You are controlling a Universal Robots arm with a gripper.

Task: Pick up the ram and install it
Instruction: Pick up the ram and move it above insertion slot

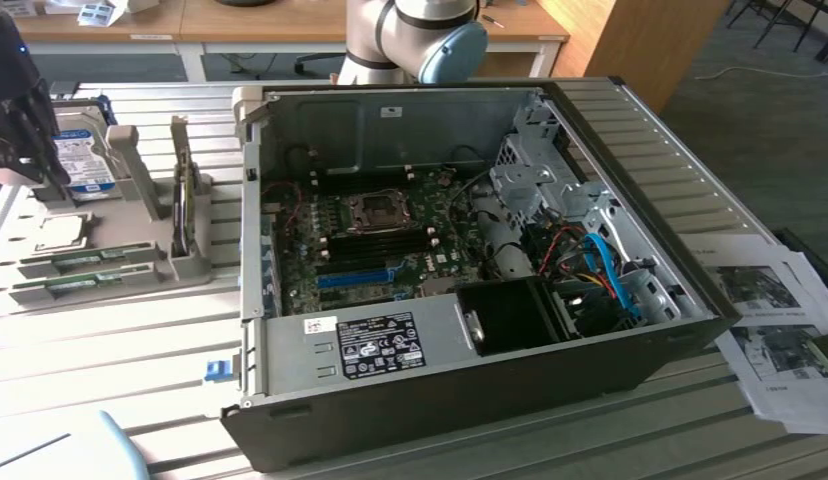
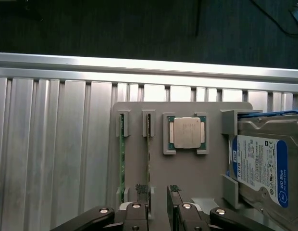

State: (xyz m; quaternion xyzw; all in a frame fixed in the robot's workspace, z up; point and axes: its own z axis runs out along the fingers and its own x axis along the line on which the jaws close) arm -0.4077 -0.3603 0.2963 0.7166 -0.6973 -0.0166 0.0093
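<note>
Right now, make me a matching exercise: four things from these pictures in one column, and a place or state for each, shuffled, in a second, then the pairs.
1 ram sticks
2 processor chip
3 hard drive
4 computer case

A side open, motherboard showing
B flat in a square recess of the grey holder
C on edge in narrow slots
D carries a blue label

Pairs: 1-C, 2-B, 3-D, 4-A
</note>
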